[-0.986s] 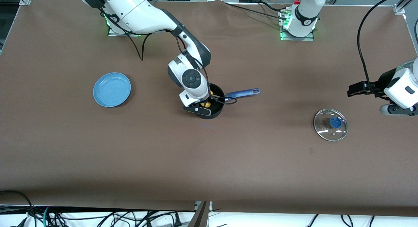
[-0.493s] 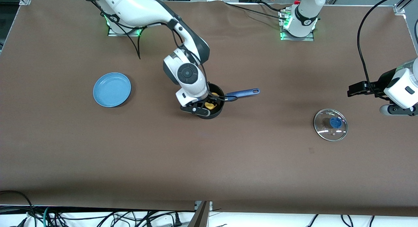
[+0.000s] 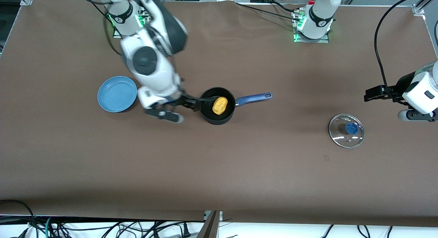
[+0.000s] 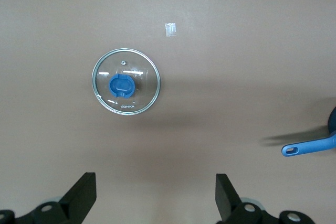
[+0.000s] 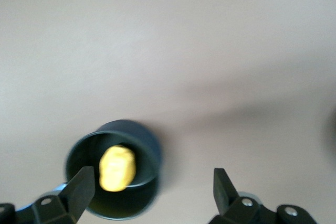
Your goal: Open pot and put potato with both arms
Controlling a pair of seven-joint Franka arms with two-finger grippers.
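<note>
The black pot [image 3: 209, 116] stands uncovered mid-table, its blue handle [image 3: 254, 98] pointing toward the left arm's end. The yellow potato [image 3: 220, 105] lies inside it. My right gripper [image 3: 191, 103] is open and empty, up in the air beside the pot's rim on the plate's side. In the right wrist view the potato [image 5: 117, 168] lies in the pot [image 5: 126, 205], and my right gripper [image 5: 152, 192] is open. The glass lid [image 3: 346, 130] with its blue knob lies flat on the table. My left gripper [image 3: 371, 94] waits open above the table near the lid; the left wrist view shows it [image 4: 155, 195] open and the lid [image 4: 126, 81].
A flat blue plate [image 3: 117, 94] lies toward the right arm's end, close to the right arm's wrist. A small piece of tape [image 4: 170, 29] is stuck on the brown table cover near the lid. Cables hang along the table's front edge.
My right gripper has lifted out of the pot and swung toward the plate, leaving the potato in the pot. The left arm, lid and pot have not moved.
</note>
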